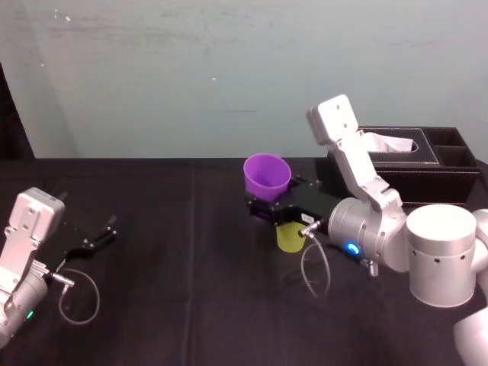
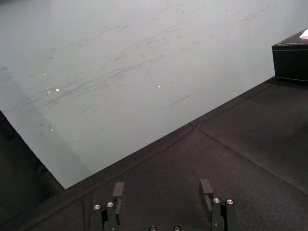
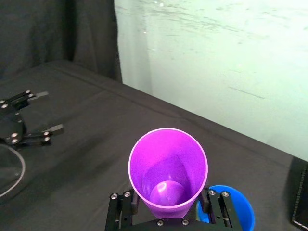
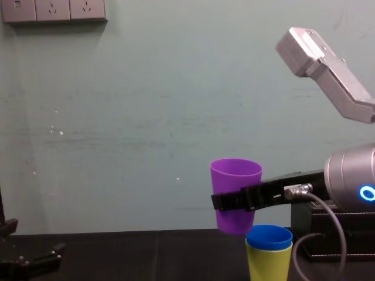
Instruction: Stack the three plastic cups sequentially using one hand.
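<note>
Purple cup upright, clamped in right gripper, raised just beside blue cup nested in yellow-green cup. Left gripper parked low at left of table, jaws apart.

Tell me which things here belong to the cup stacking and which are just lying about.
Job: purple tapered plastic cup, held raised in the right gripper; blue plastic cup nested in the yellow-green plastic cup.
Lying about: black box of tissues at the right; open left gripper, parked at the left.
</note>
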Controlling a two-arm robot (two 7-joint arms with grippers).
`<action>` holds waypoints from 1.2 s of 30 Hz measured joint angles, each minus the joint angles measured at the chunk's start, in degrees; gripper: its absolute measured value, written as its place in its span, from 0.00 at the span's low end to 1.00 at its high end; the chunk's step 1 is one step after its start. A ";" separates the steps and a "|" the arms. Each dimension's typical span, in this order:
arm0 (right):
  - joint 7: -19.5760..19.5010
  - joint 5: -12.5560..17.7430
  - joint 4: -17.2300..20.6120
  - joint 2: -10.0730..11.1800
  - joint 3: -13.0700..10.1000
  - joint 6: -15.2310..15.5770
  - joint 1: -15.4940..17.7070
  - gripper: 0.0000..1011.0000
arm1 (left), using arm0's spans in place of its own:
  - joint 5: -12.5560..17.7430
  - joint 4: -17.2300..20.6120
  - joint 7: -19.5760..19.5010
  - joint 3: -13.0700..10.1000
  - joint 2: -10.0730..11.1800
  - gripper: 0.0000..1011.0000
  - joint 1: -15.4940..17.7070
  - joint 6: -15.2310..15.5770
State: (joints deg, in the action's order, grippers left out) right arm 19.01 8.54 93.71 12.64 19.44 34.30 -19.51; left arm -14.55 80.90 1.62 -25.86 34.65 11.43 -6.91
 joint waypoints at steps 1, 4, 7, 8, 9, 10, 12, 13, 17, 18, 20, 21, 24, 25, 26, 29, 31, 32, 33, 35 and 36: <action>-0.10 0.03 -0.15 -0.01 -0.08 0.06 -0.18 0.71 | 0.00 0.00 0.00 0.00 0.00 0.99 0.00 0.00; -0.60 0.10 -1.01 -0.06 -0.39 0.16 -0.76 0.71 | 0.00 0.00 0.00 0.00 0.00 0.99 0.00 0.00; -1.24 0.11 -2.03 -0.21 -0.73 0.07 -1.13 0.71 | 0.00 0.00 0.00 0.00 0.00 0.99 0.00 0.00; -1.39 0.11 -2.27 -0.28 -0.84 0.03 -1.21 0.71 | 0.00 0.00 0.00 0.00 0.00 0.99 0.00 0.00; -1.68 0.11 -2.80 -0.41 -1.05 -0.14 -1.39 0.71 | 0.00 0.00 0.00 0.00 0.00 0.99 0.00 0.00; -1.81 0.11 -3.10 -0.47 -1.16 -0.22 -1.49 0.71 | 0.00 0.00 0.00 0.00 0.00 0.99 0.00 0.00; -2.07 0.11 -3.62 -0.55 -1.38 -0.39 -1.64 0.71 | 0.00 0.00 0.00 0.00 0.00 0.99 0.00 0.00; -2.24 0.11 -4.00 -0.63 -1.60 -0.54 -1.78 0.71 | 0.00 0.00 0.00 0.00 0.00 0.99 0.00 0.00; -2.64 0.12 -4.62 -0.72 -2.12 -0.85 -2.10 0.71 | 0.00 0.00 0.00 0.00 0.00 0.99 0.00 0.00; -2.73 0.12 -4.83 -0.73 -2.25 -0.91 -2.20 0.71 | 0.00 0.00 0.00 0.00 0.00 0.99 0.00 0.00; -2.84 0.11 -5.04 -0.74 -2.37 -0.97 -2.26 0.71 | 0.00 0.00 0.00 0.00 0.00 0.99 0.00 0.00; -3.01 0.08 -5.24 -0.74 -2.50 -0.99 -2.32 0.71 | 0.00 0.00 0.00 0.00 0.00 0.99 0.00 0.00; -3.14 0.00 -5.59 -0.74 -2.68 -1.00 -2.33 0.71 | 0.00 0.00 0.00 0.00 0.00 0.99 0.00 0.00; -3.18 -0.03 -5.70 -0.74 -2.74 -1.00 -2.34 0.71 | 0.00 0.00 0.00 0.00 0.00 0.99 0.00 0.00; -3.22 -0.06 -5.78 -0.75 -2.78 -1.00 -2.34 0.71 | 0.00 0.00 0.00 0.00 0.00 0.99 0.00 0.00; -3.43 -0.32 -6.20 -0.78 -2.92 -1.00 -2.34 0.71 | 0.00 0.00 0.00 0.00 0.00 0.99 0.00 0.00; -3.49 -0.45 -6.48 -0.80 -3.05 -1.05 -2.33 0.71 | 0.00 0.00 0.00 0.00 0.00 0.99 0.00 0.00; -3.51 -0.49 -6.65 -0.82 -3.12 -1.09 -2.33 0.71 | 0.00 0.00 0.00 0.00 0.00 0.99 0.00 0.00; -3.52 -0.53 -6.75 -0.83 -3.16 -1.13 -2.33 0.71 | 0.00 0.00 0.00 0.00 0.00 0.99 0.00 0.00; -3.52 -0.64 -6.98 -0.86 -3.21 -1.18 -2.34 0.71 | 0.00 0.00 0.00 0.00 0.00 0.99 0.00 0.00; -3.52 -0.70 -7.07 -0.88 -3.22 -1.21 -2.34 0.71 | 0.00 0.00 0.00 0.00 0.00 0.99 0.00 0.00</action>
State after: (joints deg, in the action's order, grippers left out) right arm 15.49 7.83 86.64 11.76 16.22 33.09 -21.85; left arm -14.55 80.90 1.62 -25.86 34.64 11.43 -6.91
